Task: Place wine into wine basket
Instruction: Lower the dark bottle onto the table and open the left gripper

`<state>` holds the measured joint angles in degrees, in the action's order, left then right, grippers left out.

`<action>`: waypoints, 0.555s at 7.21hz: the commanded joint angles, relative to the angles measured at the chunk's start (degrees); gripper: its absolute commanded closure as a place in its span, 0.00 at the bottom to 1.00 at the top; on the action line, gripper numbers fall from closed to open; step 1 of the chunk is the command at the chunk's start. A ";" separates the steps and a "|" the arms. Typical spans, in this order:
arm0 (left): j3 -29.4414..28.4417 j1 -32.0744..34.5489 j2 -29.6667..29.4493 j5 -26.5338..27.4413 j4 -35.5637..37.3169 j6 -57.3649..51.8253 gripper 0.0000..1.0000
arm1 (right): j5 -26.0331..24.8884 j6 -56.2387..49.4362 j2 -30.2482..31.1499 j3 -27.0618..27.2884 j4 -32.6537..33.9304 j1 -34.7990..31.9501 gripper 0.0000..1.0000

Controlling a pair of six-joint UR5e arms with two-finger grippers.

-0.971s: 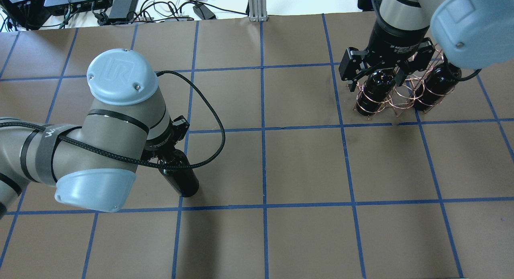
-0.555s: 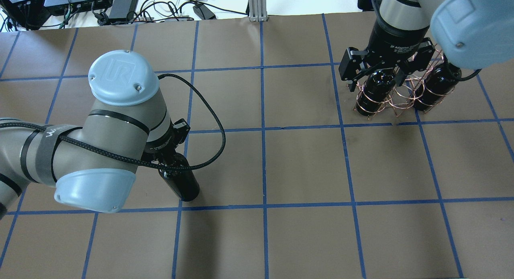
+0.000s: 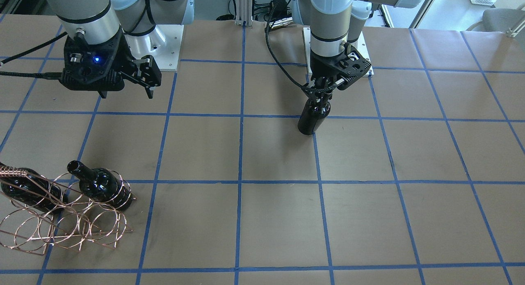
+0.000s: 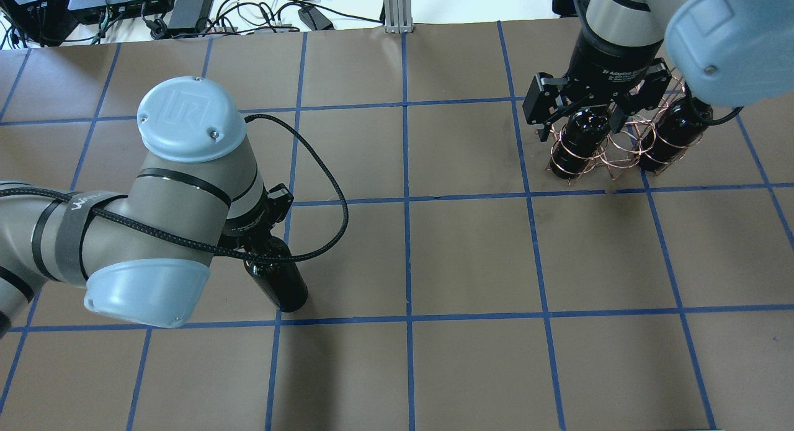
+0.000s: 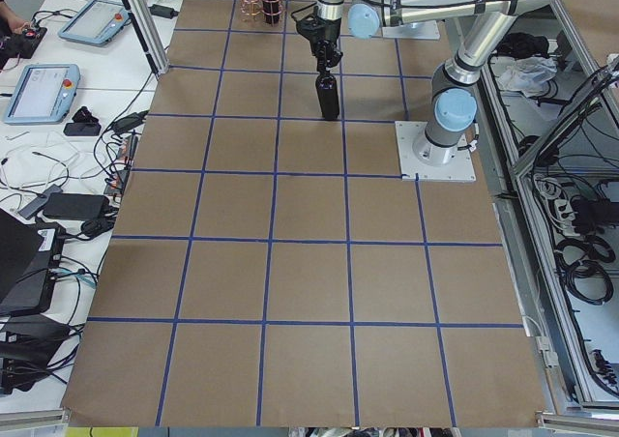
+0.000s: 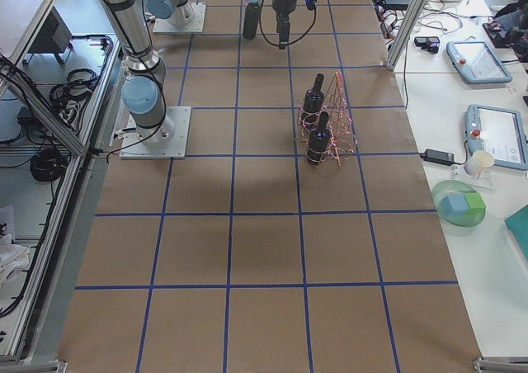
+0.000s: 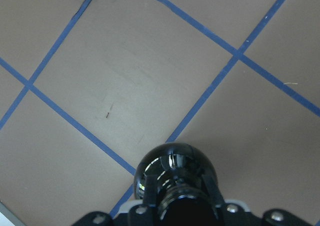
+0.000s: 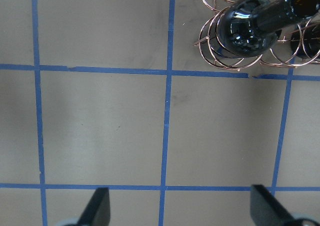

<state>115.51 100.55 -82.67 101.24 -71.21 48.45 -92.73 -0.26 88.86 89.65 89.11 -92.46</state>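
Your left gripper (image 3: pixel 324 90) clamps the wine (image 3: pixel 312 117) by its neck, upright on a grid line well apart from the basket (image 3: pixel 61 223), now open that gripper and let the bottle go where it stands, right gripper (image 3: pixel 125 90) hanging open

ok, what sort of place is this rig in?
Probably a robotics lab: brown paper-covered table gridded with blue tape, grey tablet-style teach pendants on a white side bench, tangled black cables behind.

A robotics lab: teach pendants (image 5: pixel 37 91), tangled cables (image 4: pixel 248 12) and an aluminium post (image 4: pixel 395 6) edge the blue-taped counter (image 4: pixel 471 257).
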 commanded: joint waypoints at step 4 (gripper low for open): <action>0.07 0.00 -0.21 0.10 -0.07 0.07 0.23 | 0.00 0.00 0.00 0.00 0.01 0.00 0.00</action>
<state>115.63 100.55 -82.83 101.27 -71.28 48.51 -92.73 -0.27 88.86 89.65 89.12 -92.46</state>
